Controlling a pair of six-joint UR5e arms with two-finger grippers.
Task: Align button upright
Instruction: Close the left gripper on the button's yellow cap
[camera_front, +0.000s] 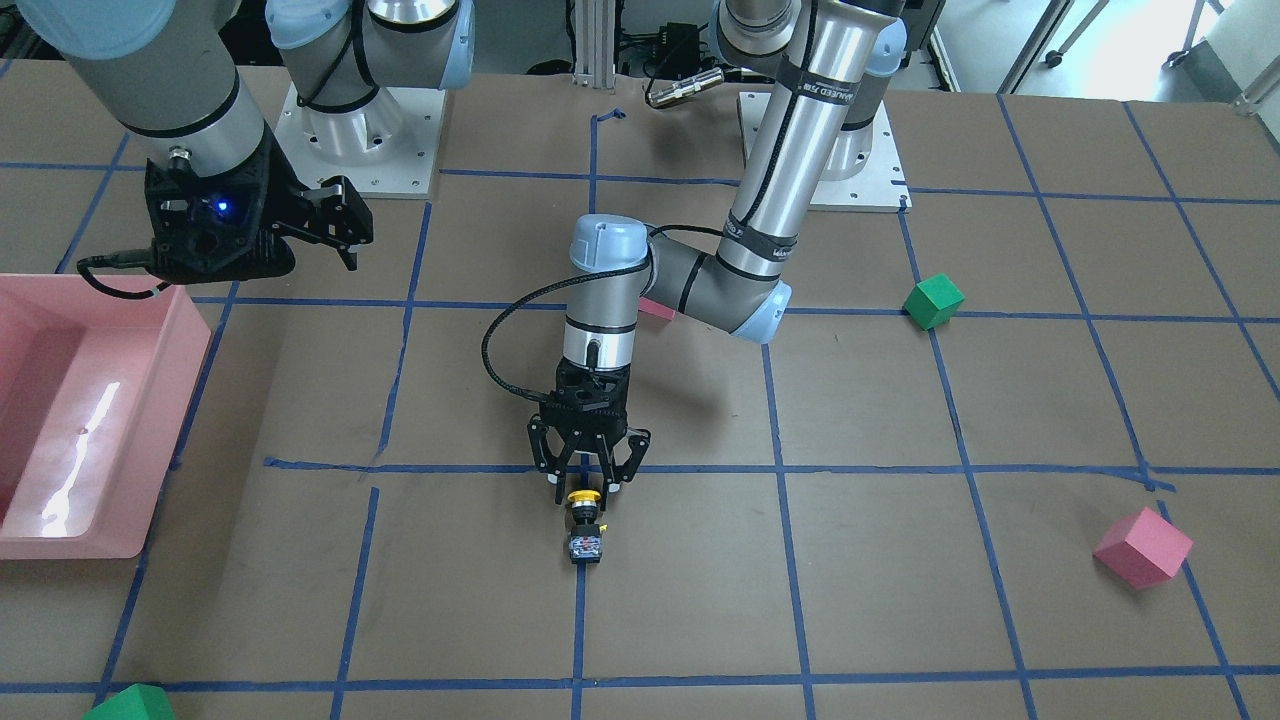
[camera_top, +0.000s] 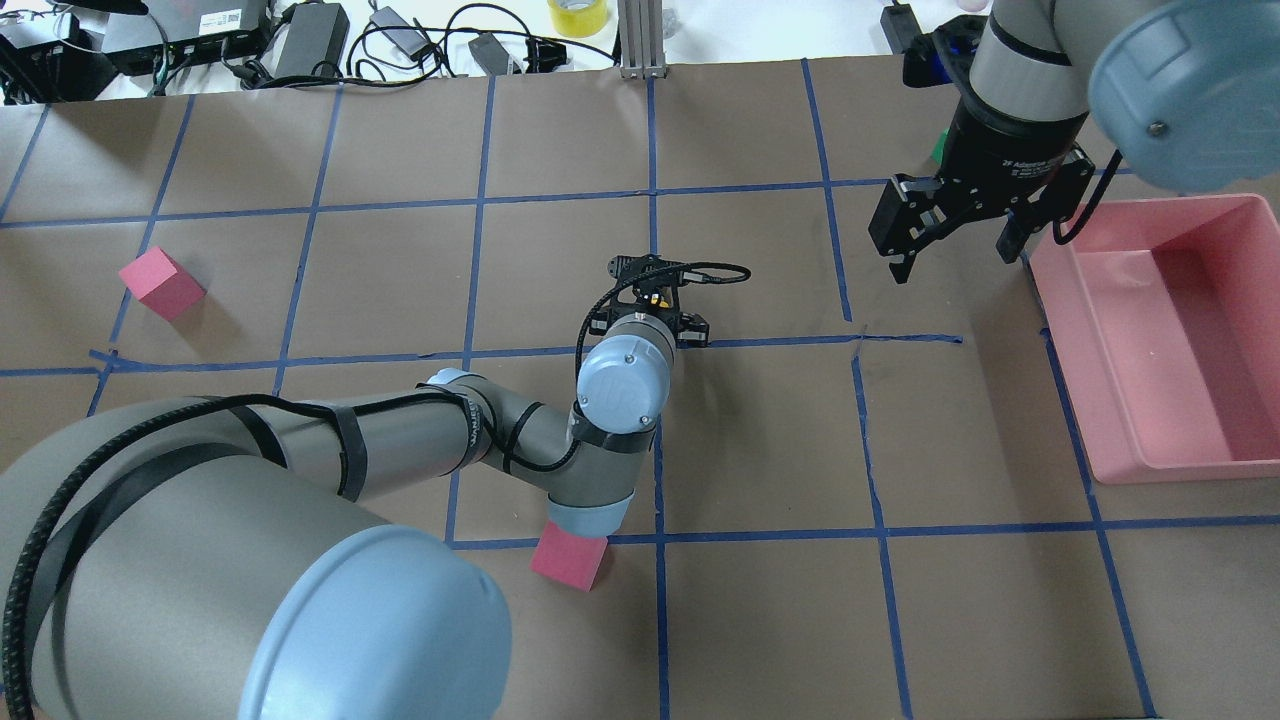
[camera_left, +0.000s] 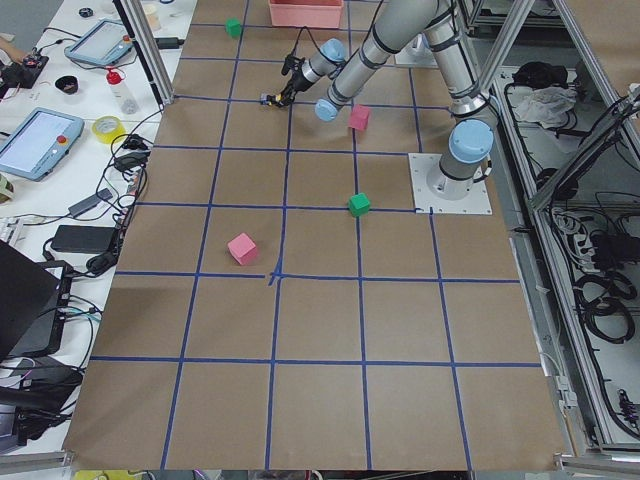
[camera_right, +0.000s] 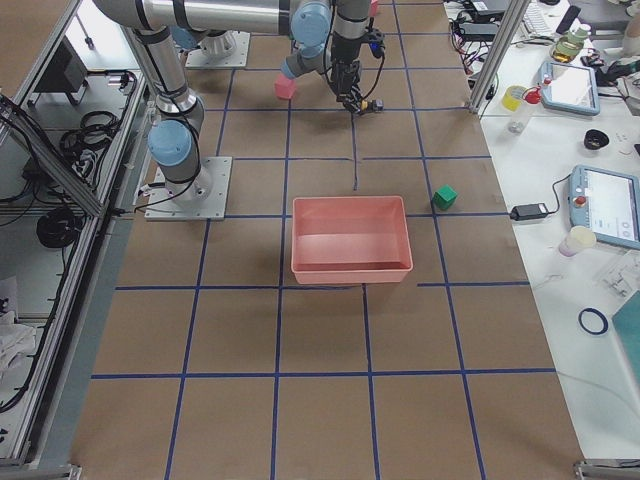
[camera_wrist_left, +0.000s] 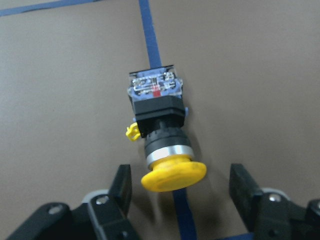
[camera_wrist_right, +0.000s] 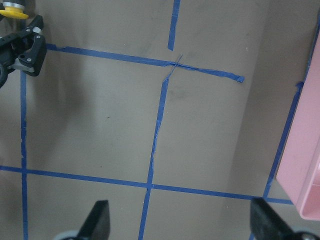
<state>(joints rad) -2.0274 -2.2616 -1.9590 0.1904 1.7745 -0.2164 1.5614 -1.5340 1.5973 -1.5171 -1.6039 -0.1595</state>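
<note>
Left wrist-mounted view: the left fingers (camera_wrist_left: 124, 187) stand wide apart at the bottom edge and hold nothing. One is on each side of the yellow cap (camera_wrist_left: 173, 176), with a gap of bare counter (camera_wrist_left: 260, 75) on both sides. The cap belongs to the button (camera_wrist_left: 156, 117), which lies on its side along a strip of blue tape (camera_wrist_left: 149, 30). Beyond the cap come a metal ring, then the black body with a small yellow tab on one side. Farthest off is the whitish end with its terminals, pointing away from the fingers. In the front-facing view the button sits near the middle of the counter, just past a crossing of tape lines. The right fingers (camera_wrist_right: 97, 220) hang above the counter well apart from the button, spread wide and empty, near a pink tray (camera_wrist_right: 305, 160). Farther out rest a green cube (camera_front: 933, 301) and a pink cube (camera_front: 1143, 547), both well apart from the button.
</note>
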